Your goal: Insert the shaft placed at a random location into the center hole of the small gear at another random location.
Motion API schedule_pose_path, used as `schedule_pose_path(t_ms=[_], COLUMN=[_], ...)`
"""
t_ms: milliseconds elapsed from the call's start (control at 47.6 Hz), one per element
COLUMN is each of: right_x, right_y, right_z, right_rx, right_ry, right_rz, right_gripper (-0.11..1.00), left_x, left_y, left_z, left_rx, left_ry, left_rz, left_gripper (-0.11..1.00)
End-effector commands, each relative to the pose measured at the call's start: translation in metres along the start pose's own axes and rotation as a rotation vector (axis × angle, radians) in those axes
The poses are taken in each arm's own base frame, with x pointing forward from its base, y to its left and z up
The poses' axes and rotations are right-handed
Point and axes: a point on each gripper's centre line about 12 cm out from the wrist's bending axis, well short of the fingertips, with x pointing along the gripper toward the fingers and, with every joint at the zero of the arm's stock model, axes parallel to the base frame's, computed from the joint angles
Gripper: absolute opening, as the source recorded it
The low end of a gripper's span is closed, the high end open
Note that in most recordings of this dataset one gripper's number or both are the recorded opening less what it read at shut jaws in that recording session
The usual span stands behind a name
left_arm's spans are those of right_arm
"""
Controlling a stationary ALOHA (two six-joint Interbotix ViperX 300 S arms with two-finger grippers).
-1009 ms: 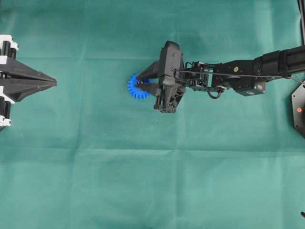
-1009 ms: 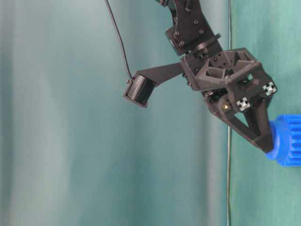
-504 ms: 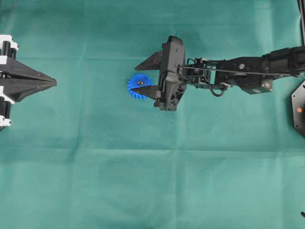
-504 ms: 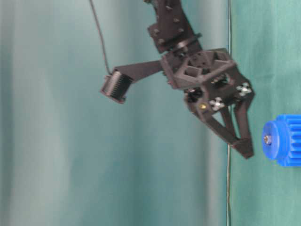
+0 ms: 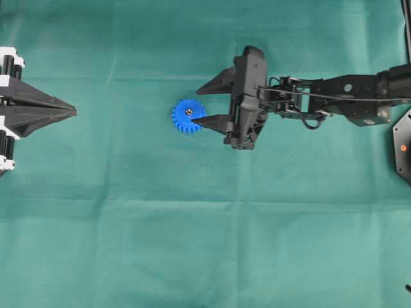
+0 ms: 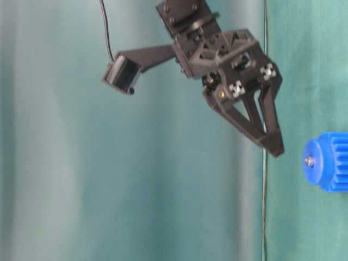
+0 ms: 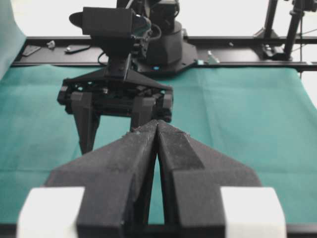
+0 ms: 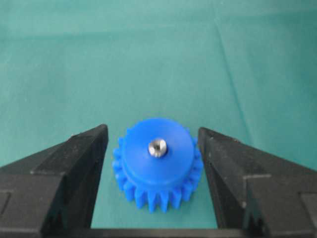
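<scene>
The tiny silvery metal shaft stands in the center hole of the bright blue plastic toothed small gear, which lies flat on the green cloth surface. My right gripper hangs spread and empty just beside the gear, not touching it, and my left gripper, pressed together, sits well apart at the far edge

The small gear looks like smooth, bright blue plastic with a faint sheen, and the shaft in its hub is shiny silvery metal. A matt green cloth, softly creased, covers the bench. The right end effector has matt black, slightly grainy plastic fingers.
</scene>
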Motion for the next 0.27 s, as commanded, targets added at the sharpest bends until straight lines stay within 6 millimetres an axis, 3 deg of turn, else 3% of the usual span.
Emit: schedule_pose_path(t_ms=[0, 252], right_x=[-0.011, -0.027], right_y=[0.001, 0.0], right_z=[0.014, 0.007], right_rx=[0.008, 0.01], right_ry=[-0.049, -0.04], right_rz=[0.001, 0.001], right_gripper=[0.72, 0.72], left_x=[0.002, 0.002], left_y=[0.0, 0.0], left_z=[0.008, 0.008], left_rx=[0.0, 0.0], left_ry=[-0.02, -0.021], left_rz=[0.0, 0.0], left_gripper=[0.0, 0.0])
